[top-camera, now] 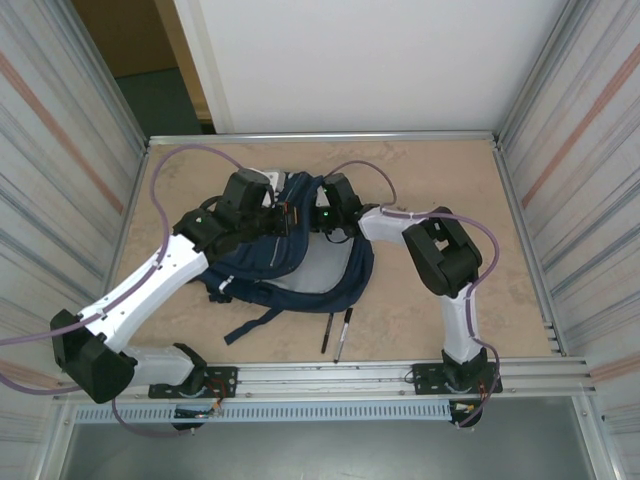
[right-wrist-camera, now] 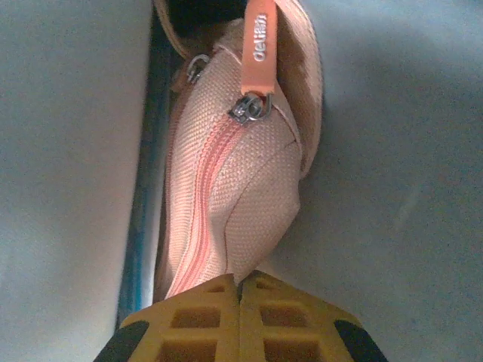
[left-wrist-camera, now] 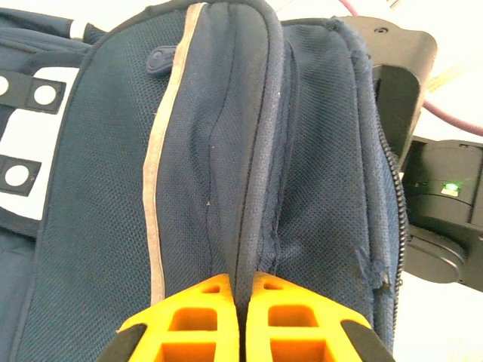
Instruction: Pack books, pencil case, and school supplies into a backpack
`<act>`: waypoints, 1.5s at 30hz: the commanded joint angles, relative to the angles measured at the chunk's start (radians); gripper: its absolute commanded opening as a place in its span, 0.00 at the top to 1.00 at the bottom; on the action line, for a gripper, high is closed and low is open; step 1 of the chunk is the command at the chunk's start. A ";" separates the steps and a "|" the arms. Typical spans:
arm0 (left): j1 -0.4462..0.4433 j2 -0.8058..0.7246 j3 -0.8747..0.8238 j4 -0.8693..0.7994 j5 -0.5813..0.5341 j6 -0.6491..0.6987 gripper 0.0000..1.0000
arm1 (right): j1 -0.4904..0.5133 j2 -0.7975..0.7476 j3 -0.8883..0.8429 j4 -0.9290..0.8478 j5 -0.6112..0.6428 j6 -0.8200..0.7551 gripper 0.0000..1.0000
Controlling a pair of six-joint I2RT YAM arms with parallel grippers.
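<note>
From above, the navy backpack lay at the middle of the bench, with two black pens side by side just below it in the frame. The left arm and the right arm both reached to its upper edge. At the left wrist, the left tool was clamped tight on a raised fold of the backpack's mesh fabric, bottom centre. At the right wrist, the right tool was pinched closed on the lower end of the pink pencil case, which stood up the frame between pale grey-blue surfaces, its orange zip pull at the top.
</note>
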 commanded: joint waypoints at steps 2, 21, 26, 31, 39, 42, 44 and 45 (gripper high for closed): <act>0.001 -0.034 0.002 0.091 0.068 0.037 1.00 | -0.011 0.076 0.072 0.103 -0.028 0.046 0.99; 0.038 0.071 -0.065 0.167 -0.127 -0.037 1.00 | -0.135 -0.465 -0.312 -0.186 -0.006 -0.139 0.69; 0.034 0.189 -0.045 0.211 -0.104 -0.044 0.94 | -0.143 -0.691 -0.461 -0.334 0.140 -0.183 0.62; 0.030 0.212 -0.003 0.150 0.023 -0.060 0.59 | -0.087 -0.853 -0.555 -0.427 0.180 -0.230 0.60; 0.085 -0.158 -0.225 -0.181 -0.133 -0.284 0.36 | 0.151 -0.885 -0.521 -0.522 0.250 -0.248 0.54; 0.128 -0.248 -0.324 -0.198 -0.108 -0.326 0.33 | 0.246 -0.809 -0.475 -0.496 0.293 -0.212 0.53; 0.167 -0.262 -0.384 -0.140 -0.043 -0.338 0.33 | 0.295 -0.752 -0.458 -0.458 0.342 -0.191 0.52; 0.183 -0.255 -0.400 -0.111 -0.016 -0.355 0.33 | 0.307 -0.722 -0.458 -0.425 0.356 -0.178 0.52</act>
